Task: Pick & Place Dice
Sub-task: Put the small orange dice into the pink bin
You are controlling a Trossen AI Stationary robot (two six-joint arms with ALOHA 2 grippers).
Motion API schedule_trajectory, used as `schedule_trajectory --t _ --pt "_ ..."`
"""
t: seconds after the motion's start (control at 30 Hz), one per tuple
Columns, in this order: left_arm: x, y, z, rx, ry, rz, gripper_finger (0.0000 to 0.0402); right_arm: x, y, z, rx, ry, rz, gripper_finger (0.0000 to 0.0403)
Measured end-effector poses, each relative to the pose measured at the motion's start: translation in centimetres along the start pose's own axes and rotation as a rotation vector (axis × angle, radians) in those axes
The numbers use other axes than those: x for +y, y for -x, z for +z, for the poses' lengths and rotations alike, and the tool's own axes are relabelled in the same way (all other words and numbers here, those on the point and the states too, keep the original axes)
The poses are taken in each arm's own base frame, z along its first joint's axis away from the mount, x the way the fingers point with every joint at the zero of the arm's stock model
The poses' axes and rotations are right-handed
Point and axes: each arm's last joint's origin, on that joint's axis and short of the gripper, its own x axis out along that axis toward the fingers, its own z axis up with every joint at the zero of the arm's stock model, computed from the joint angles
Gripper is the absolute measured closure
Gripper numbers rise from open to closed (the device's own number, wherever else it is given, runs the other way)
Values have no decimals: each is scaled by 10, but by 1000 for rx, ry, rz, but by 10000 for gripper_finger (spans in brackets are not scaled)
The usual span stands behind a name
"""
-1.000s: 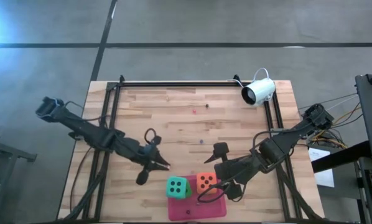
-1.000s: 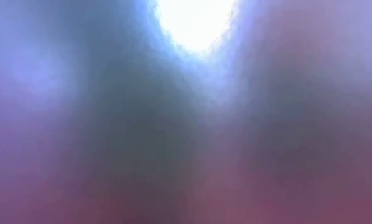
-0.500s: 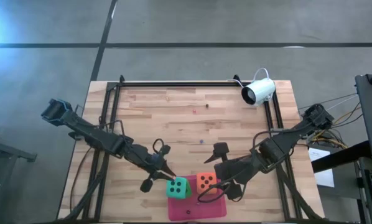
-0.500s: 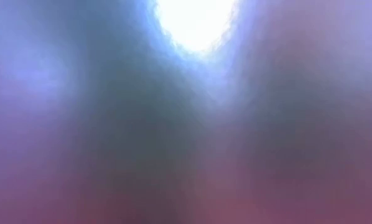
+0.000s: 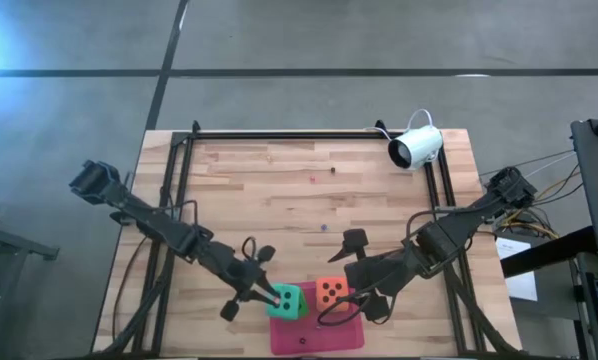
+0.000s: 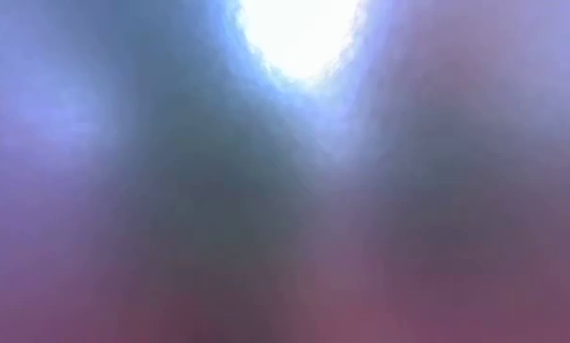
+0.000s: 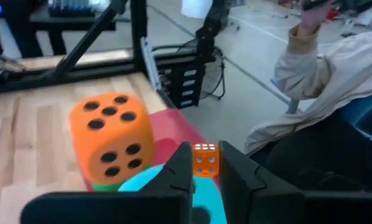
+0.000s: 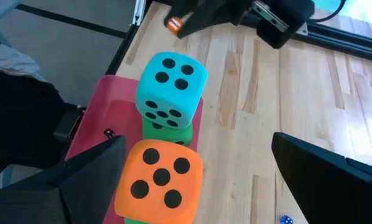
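the left gripper (image 5: 269, 294), jaws pinched on a tiny orange die (image 7: 205, 160), hangs just beside the teal foam die (image 5: 287, 301) stacked on the flat pink mat (image 5: 319, 335), while the wide-open right gripper (image 5: 351, 288) straddles the orange-red foam die (image 5: 330, 292).

Left end effector (image 5: 275, 294) at teal die (image 5: 287, 301), beside orange die (image 5: 330, 292).

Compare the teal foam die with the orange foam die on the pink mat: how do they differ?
The teal foam die shows four pips on its top face; the orange foam die shows five. The teal foam die sits beside the left gripper, whose fingers are shut; the orange foam die lies between the open fingers of the right gripper. Both are soft-edged cubes with black pips, each stacked on a green die.
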Motion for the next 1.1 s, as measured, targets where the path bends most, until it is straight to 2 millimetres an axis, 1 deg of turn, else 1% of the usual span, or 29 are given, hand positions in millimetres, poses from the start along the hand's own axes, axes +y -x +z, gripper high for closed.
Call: schedule_trajectory --t 0.13,0.23,0.37,0.57,0.7,0.8,0.97,1.1 --pt "-2 -5 -1 -18 -26 -9 357 0 0 0 0 0 0 3" --pt "-2 -10 -4 0 -31 -8 357 0 0 0 0 0 0 3" --pt "-3 -23 3 34 -53 -8 357 0 0 0 -1 1 0 3" --pt "-3 -44 11 209 -77 1 357 0 0 0 -1 0 0 3" --pt "-4 -53 21 238 -83 1 351 0 0 0 0 1 0 3" --pt "-5 -57 25 274 -85 1 345 0 0 0 0 1 0 3" --pt "-5 -60 26 269 -86 1 344 0 0 0 1 1 -1 3" --pt "-4 -61 25 270 -68 3 323 0 0 0 1 1 0 3"
